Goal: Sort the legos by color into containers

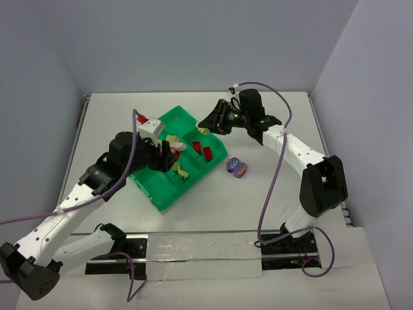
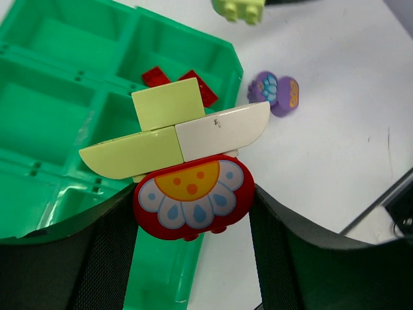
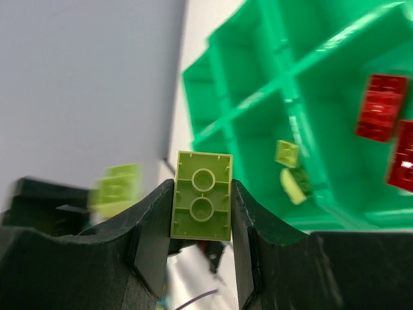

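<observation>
The green tray [image 1: 169, 191] lies in the middle of the table. My left gripper [image 2: 191, 201] is shut on a red flower-printed lego [image 2: 192, 197] with pale yellow-green [image 2: 169, 106] and white pieces stuck on top, held above the tray. My right gripper [image 3: 202, 208] is shut on a yellow-green lego [image 3: 202, 203], held above the tray's far corner [image 1: 206, 131]. Red legos [image 1: 202, 150] lie in one compartment, yellow-green ones [image 3: 290, 169] in another. A purple lego [image 1: 236, 168] lies on the table right of the tray.
Grey walls close in the table at the back and both sides. Purple cables [image 1: 274, 174] hang along both arms. The arm bases sit on a rail [image 1: 193, 248] at the near edge.
</observation>
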`<state>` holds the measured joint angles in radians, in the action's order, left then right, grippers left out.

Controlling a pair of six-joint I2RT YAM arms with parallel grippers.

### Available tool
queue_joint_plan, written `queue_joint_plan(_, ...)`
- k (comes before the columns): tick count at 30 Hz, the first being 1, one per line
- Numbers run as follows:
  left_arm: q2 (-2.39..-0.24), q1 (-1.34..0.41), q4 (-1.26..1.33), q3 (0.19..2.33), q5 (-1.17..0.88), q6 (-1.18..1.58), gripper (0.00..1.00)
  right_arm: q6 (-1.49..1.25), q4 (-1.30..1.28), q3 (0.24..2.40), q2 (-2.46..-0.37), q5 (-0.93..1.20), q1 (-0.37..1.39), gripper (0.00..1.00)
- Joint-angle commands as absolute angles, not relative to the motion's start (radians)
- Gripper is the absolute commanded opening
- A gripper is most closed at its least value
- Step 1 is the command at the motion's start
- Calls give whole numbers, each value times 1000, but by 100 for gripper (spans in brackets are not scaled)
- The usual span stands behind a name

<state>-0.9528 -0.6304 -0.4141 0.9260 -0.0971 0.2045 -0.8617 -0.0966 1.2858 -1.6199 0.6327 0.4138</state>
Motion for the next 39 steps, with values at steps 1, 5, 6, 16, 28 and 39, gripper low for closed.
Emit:
queue_joint_plan(1, -831, -623, -382, 939, 45, 304, 0, -742, -196, 1296, -1574, 483, 451, 0)
queue_joint_plan(5, -827, -623, -432, 958, 126, 334, 0, -622, -332, 1388, -1644, 368, 574, 0)
queue_joint_plan(6, -835, -623, -441, 970, 139, 341, 0, -609, -348, 1403, -1657, 347, 605, 0)
queue_joint_plan(16, -879, -621, -477, 1046, 170, 365, 0, -596, -346, 1410, -1762, 325, 685, 29)
queue_joint_plan(28, -912, -621, -473, 1057, 139, 326, 0, -560, -425, 1486, -1772, 315, 702, 76)
queue_joint_plan(39, -999, -621, -417, 1065, -337, 148, 0, -559, -429, 1381, -1496, 377, 494, 75)
